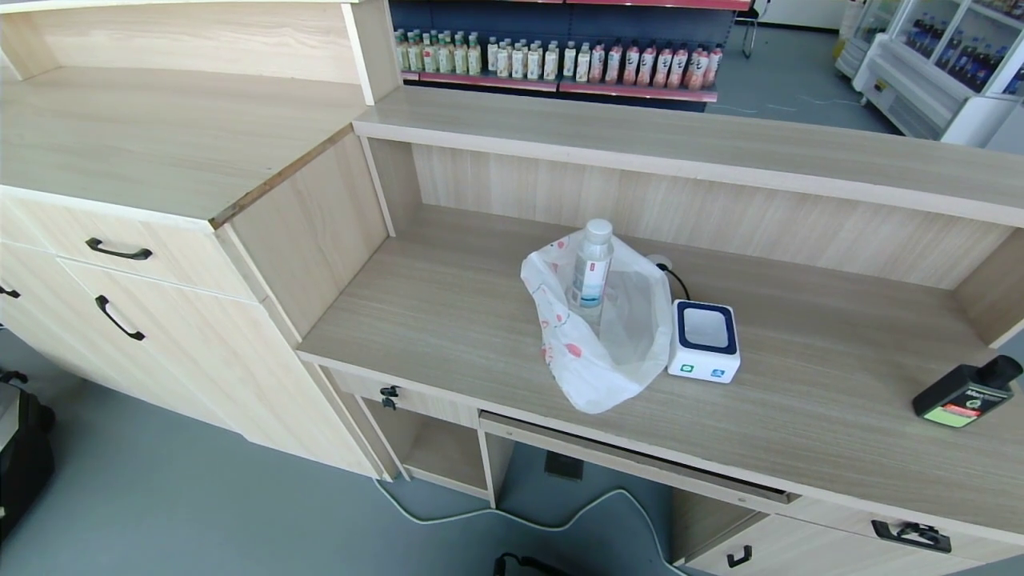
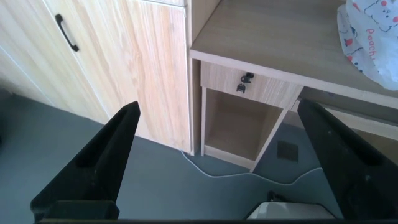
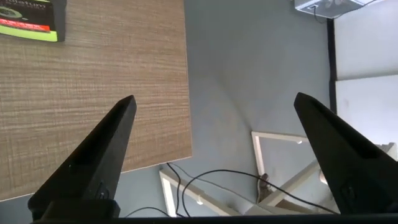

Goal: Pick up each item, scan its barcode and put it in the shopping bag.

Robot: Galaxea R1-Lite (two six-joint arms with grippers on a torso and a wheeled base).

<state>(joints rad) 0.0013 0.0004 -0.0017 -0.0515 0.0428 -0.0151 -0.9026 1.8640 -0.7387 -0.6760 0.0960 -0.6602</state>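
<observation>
A white plastic shopping bag [image 1: 598, 336] with pink prints stands open on the wooden counter [image 1: 448, 320], a clear bottle [image 1: 592, 264] with a white cap upright inside it. Just right of the bag sits the white barcode scanner [image 1: 704, 340] with a dark-framed window. A black bottle with a green label [image 1: 966, 392] stands at the counter's far right. My left gripper [image 2: 224, 162] is open, low over the grey floor in front of the counter's left end, with the bag's edge [image 2: 370, 43] beyond it. My right gripper [image 3: 217, 162] is open past the counter's right edge, the black bottle's label [image 3: 31, 18] nearby.
A cabinet with black handles [image 1: 120, 252] stands to the left, and an open cubby [image 2: 239, 127] with a small lock lies under the counter. Cables [image 1: 512, 520] trail on the floor. A raised ledge [image 1: 688, 144] backs the counter; shelves of drinks [image 1: 560, 60] stand beyond.
</observation>
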